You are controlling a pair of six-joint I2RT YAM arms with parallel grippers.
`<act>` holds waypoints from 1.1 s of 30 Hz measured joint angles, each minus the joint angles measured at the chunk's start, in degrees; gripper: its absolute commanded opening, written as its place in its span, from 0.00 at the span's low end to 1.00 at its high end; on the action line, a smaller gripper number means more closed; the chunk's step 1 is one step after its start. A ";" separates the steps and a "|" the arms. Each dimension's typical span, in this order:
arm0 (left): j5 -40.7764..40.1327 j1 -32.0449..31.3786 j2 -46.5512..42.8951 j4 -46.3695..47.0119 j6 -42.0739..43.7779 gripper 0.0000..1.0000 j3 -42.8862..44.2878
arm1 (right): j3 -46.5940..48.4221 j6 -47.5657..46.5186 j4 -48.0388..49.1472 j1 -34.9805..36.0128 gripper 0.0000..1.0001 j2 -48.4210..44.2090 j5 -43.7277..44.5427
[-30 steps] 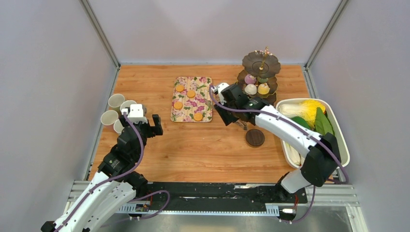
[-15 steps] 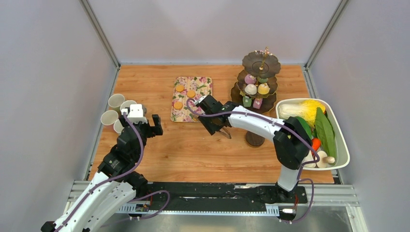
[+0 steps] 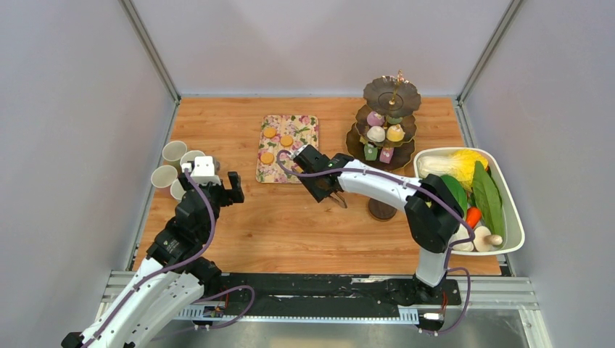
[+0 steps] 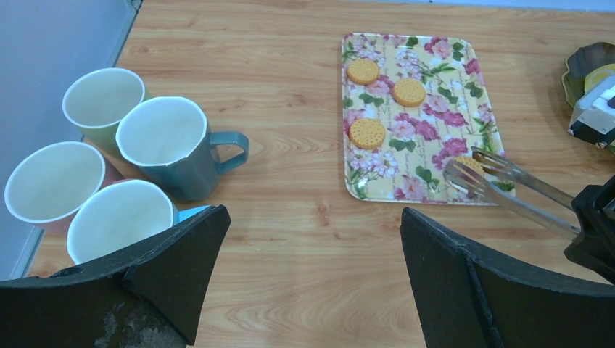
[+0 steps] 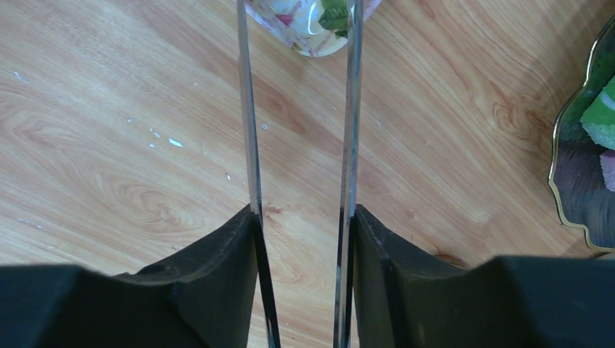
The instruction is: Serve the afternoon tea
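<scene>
My right gripper (image 3: 320, 183) (image 5: 301, 239) is shut on metal tongs (image 5: 352, 130). The tong tips (image 4: 468, 174) reach over the near right corner of the floral tray (image 3: 279, 172), at an orange cake (image 4: 471, 164). Three more orange cakes (image 3: 270, 133) lie on the tray. The dark three-tier stand (image 3: 391, 93) holds white, yellow, purple and green cakes (image 3: 376, 134). Four pastel mugs (image 3: 174, 152) (image 4: 163, 141) stand at the left. My left gripper (image 3: 233, 187) (image 4: 312, 268) is open and empty beside them. A dark coaster (image 3: 382, 210) lies partly under my right arm.
A white tub (image 3: 511, 225) of vegetables sits at the right edge. The stand's rim (image 5: 580, 145) is close to the right of my right gripper. Grey walls close in the table on three sides.
My right arm has moved down and slightly left to the tray's near right corner, carrying the tongs. The left arm has not moved.
</scene>
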 measured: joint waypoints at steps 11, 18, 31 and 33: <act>-0.02 0.00 -0.22 0.00 0.00 1.00 0.00 | 2.38 0.04 -2.75 -0.02 0.42 0.00 1.38; -0.04 0.00 -0.44 0.00 0.00 1.00 0.00 | 8.87 -0.26 -5.46 -0.31 0.43 -1.57 2.32; -0.07 0.00 -1.05 0.00 0.00 1.00 0.00 | 19.85 -1.79 -9.77 -5.84 0.43 -12.57 10.91; -0.04 0.00 -1.07 0.00 0.00 1.00 0.00 | 20.72 -1.84 -10.12 -7.58 0.43 -13.62 11.65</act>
